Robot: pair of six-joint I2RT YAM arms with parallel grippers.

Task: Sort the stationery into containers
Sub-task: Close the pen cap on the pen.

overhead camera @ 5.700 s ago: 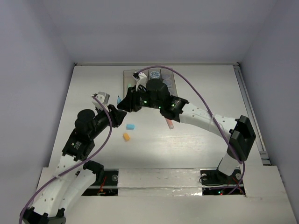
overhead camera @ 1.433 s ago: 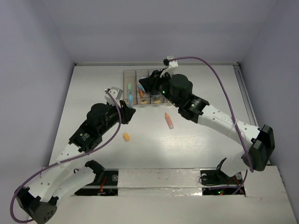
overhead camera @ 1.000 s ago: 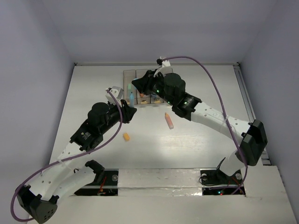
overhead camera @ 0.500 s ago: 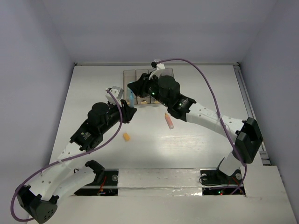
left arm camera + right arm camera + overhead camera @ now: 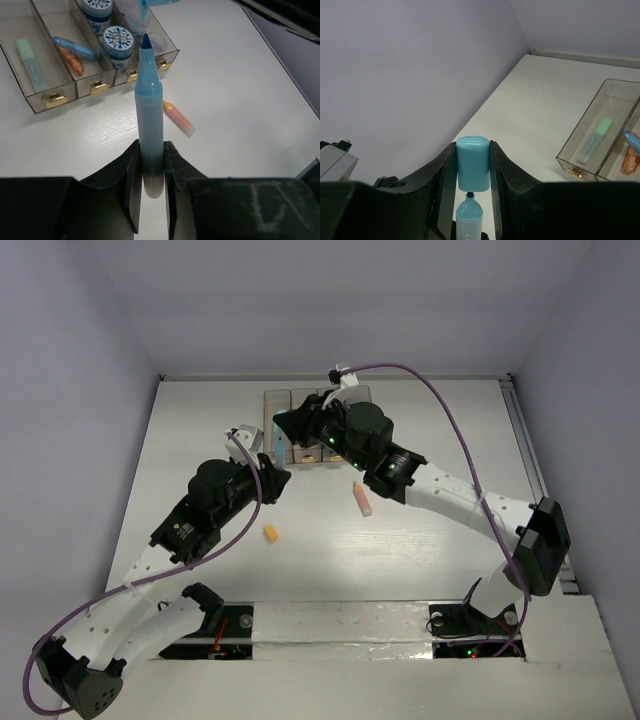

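Note:
My left gripper (image 5: 149,172) is shut on the lower end of an uncapped blue marker (image 5: 149,115) and holds it upright in front of the containers (image 5: 50,97). My right gripper (image 5: 472,165) is shut on the marker's blue cap (image 5: 472,162), which hangs just above the marker's tip (image 5: 469,212), not quite on it. In the top view the marker (image 5: 281,447) stands between both grippers. The bins hold a green marker (image 5: 29,57), a blue and an orange marker (image 5: 72,50), and round blue-topped jars (image 5: 119,40).
An orange-pink marker (image 5: 361,498) lies on the table to the right of the grippers; it also shows in the left wrist view (image 5: 178,117). A small orange marker cap lies nearer the arm bases. The bin row (image 5: 270,400) is at the back.
My right gripper has swung left from over the bins to just above the marker's tip, carrying the cap. The left arm has held the marker still for the last second.

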